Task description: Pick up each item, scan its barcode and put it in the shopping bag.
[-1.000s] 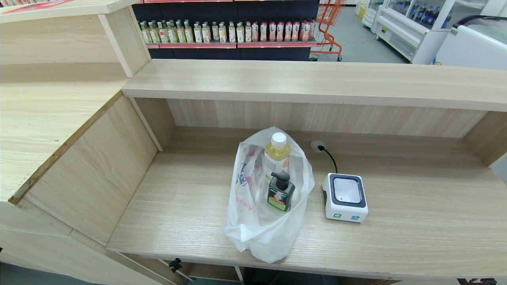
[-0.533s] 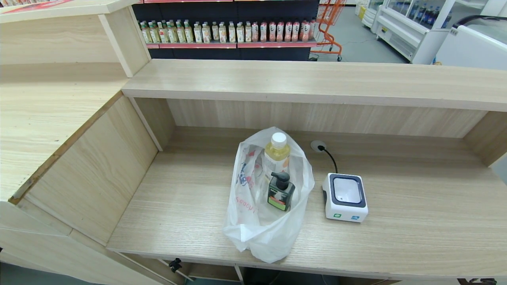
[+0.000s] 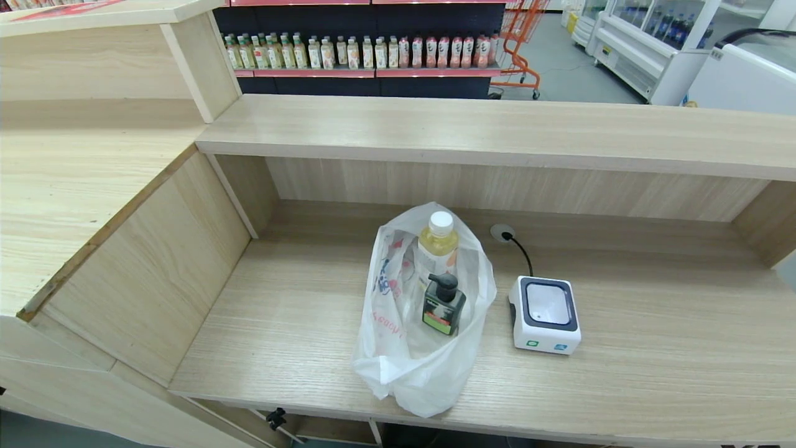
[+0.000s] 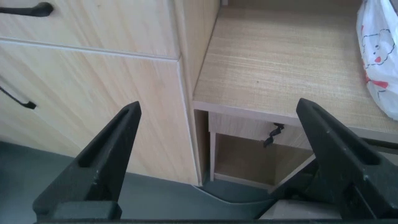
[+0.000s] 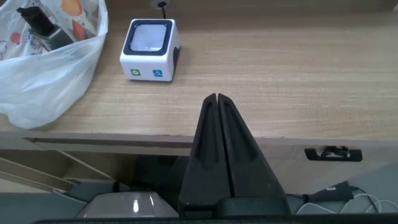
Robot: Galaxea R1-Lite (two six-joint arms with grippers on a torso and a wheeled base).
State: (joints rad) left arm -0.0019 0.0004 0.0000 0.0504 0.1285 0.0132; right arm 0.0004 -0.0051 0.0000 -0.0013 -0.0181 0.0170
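Note:
A white plastic shopping bag (image 3: 407,348) stands open on the wooden counter (image 3: 653,373). Inside it are a yellow drink bottle with a white cap (image 3: 438,244) and a dark pump bottle (image 3: 443,305). Just right of the bag sits the white barcode scanner (image 3: 545,314), its cable running to a hole at the back. In the right wrist view the bag (image 5: 46,74) and scanner (image 5: 149,48) lie beyond my right gripper (image 5: 216,102), which is shut and empty above the level of the counter top. My left gripper (image 4: 221,134) is open and empty, raised before the counter's left front corner, with the bag's edge (image 4: 379,56) to one side.
A raised wooden ledge (image 3: 497,130) runs behind the counter and a side panel (image 3: 143,274) walls its left. Under the counter edge are a drawer lock (image 5: 326,153) and cabinet fronts (image 4: 93,99). Store shelves with bottles (image 3: 360,53) stand beyond.
The head view has shifted slightly, so the whole scene sits a little lower and to the right. The bag, bottles and scanner keep their places on the counter.

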